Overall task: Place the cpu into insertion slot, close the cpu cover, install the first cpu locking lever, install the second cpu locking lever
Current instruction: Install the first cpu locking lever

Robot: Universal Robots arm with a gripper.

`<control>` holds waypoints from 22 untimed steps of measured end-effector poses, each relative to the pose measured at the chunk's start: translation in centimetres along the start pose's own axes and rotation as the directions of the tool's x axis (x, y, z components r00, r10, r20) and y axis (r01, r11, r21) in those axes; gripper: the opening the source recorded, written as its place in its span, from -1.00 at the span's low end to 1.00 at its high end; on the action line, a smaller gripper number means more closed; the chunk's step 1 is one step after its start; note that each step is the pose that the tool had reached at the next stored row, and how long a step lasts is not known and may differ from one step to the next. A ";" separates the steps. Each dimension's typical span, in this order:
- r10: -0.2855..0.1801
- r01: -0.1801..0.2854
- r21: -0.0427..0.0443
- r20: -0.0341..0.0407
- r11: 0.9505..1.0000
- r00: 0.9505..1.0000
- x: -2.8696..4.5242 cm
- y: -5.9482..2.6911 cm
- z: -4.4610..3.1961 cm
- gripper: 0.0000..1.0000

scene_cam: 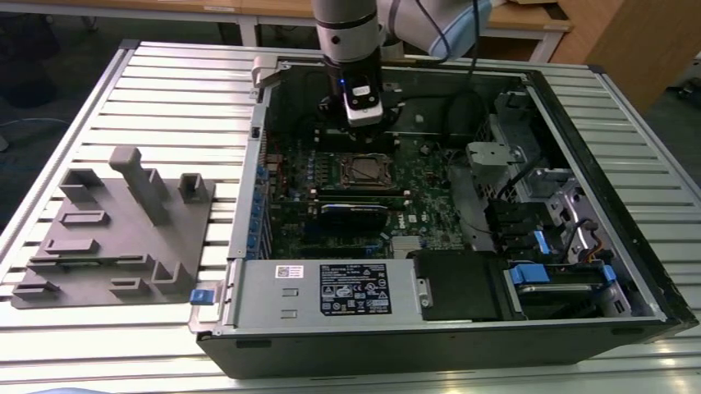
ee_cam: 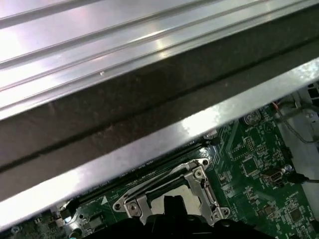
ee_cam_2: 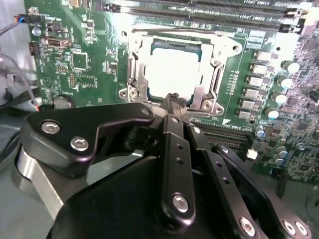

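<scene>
The cpu (ee_cam_2: 174, 69) lies flat in the insertion slot (scene_cam: 364, 170), its silver top glaring bright. The cpu cover (ee_cam_2: 135, 64) lies down around it as a metal frame. A thin lever rod (ee_cam_2: 174, 31) runs along one side of the socket. My gripper (ee_cam_2: 173, 99) hangs just above the socket's near edge, its black fingers drawn together to one tip with nothing between them. In the exterior view the gripper (scene_cam: 366, 123) is over the motherboard (scene_cam: 328, 189), just behind the socket. In the first wrist view the socket (ee_cam: 197, 181) sits right at the gripper tip (ee_cam: 172, 201).
The open computer case (scene_cam: 252, 164) lies on a slatted metal table. A grey fixture block (scene_cam: 110, 230) stands at the exterior view's left. A labelled power supply (scene_cam: 350, 287), a black card (scene_cam: 350, 215), cables (scene_cam: 471, 107) and drive bays (scene_cam: 547, 246) surround the board. Long memory slots (ee_cam_2: 199, 15) border the socket.
</scene>
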State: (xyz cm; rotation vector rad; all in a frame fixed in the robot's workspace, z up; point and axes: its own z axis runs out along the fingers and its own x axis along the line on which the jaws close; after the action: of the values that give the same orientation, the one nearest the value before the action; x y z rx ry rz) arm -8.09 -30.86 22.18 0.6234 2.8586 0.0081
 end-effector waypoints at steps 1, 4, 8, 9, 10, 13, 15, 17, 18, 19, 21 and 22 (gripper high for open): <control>-0.001 0.001 0.006 -0.006 1.000 1.000 -0.08 0.04 0.07 -0.79; -0.004 0.005 0.018 -0.030 1.000 1.000 -0.36 0.18 0.35 -0.79; -0.029 0.029 0.014 -0.039 0.999 0.999 -0.54 0.26 0.48 -0.79; -0.037 0.038 0.011 -0.039 0.999 0.999 -0.59 0.29 0.51 -0.79; -0.045 0.045 0.009 -0.040 0.999 0.998 -0.64 0.31 0.53 -0.79; -0.068 0.068 0.000 -0.043 0.998 0.997 -0.78 0.38 0.59 -0.79; -0.083 0.083 -0.003 -0.044 0.997 0.996 -0.85 0.41 0.63 -0.79; -0.092 0.092 -0.003 -0.050 0.996 0.995 -0.92 0.44 0.70 -0.79; -0.093 0.093 -0.002 -0.055 0.996 0.994 -0.93 0.45 0.75 -0.79; -0.093 0.093 0.001 -0.063 0.996 0.994 -0.93 0.46 0.80 -0.79; -0.093 0.094 0.006 -0.073 0.996 0.993 -0.93 0.46 0.83 -0.79; -0.093 0.094 0.006 -0.073 0.996 0.993 -0.93 0.45 0.83 -0.79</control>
State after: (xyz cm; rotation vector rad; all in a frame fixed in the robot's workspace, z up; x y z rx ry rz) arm -6.90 -30.86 21.59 0.5000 2.9569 0.0029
